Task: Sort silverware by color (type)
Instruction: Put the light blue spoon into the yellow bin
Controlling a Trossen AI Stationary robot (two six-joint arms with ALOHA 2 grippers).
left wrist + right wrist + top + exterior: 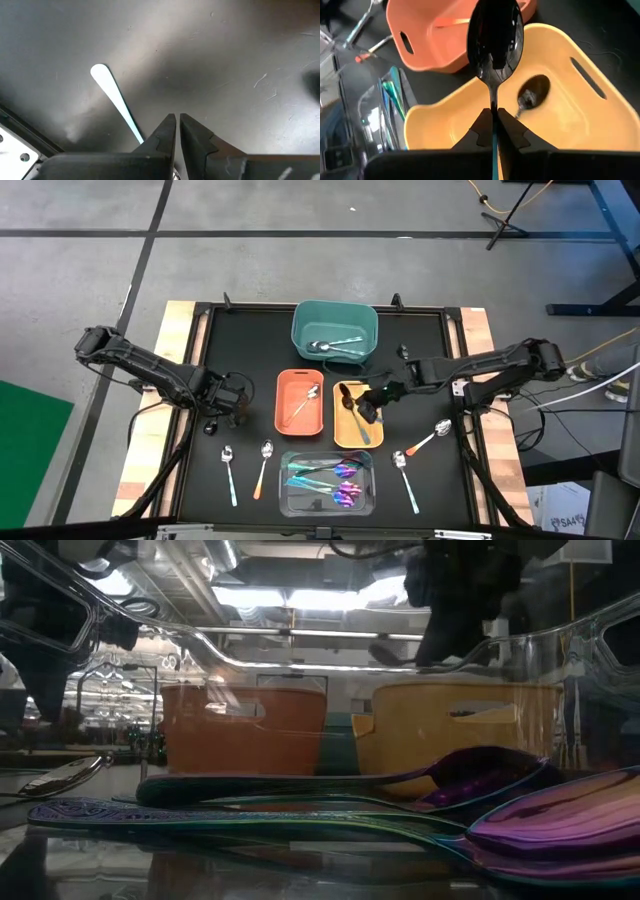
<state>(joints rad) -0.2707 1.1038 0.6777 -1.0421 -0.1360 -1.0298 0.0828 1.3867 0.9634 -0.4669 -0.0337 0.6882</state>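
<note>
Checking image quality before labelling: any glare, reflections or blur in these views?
Low view: shot through the clear bin, ceiling-light reflections streak it, iridescent spoons loom large. Right wrist view: black spoon mirrors lights. Left wrist view: soft glare across table.

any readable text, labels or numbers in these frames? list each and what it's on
Only partly legible blue lettering on the box at the bottom right of the high view.
Teal bin, orange bin, yellow bin, clear bin: no labels or markings visible.
Black-headed spoon in the right pincer: no stamp visible.
Background room in the low view: no legible signs.
</note>
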